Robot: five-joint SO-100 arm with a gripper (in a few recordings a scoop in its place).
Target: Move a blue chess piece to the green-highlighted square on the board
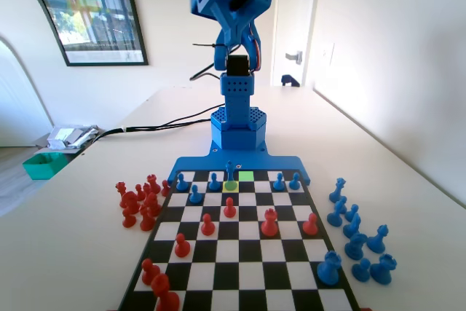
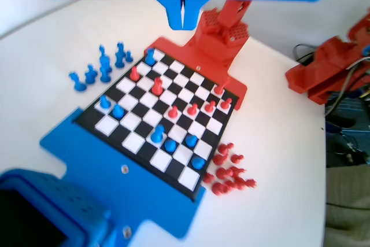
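The blue chess piece, tall and slender, stands on a yellow-tinted square in the second row from the blue arm. The green-highlighted square lies bare diagonally beside it, one column to the right and one row nearer the arm in the fixed view. In the wrist view the same tall piece stands among blue pawns on the board. My gripper hangs high above the board, its jaws pressed together with nothing between them. The blue arm is raised well above the board.
Blue pawns flank the tall piece. Red pieces stand mid-board. Captured red pieces cluster off the left edge in the fixed view and captured blue ones off the right. A green box sits far left.
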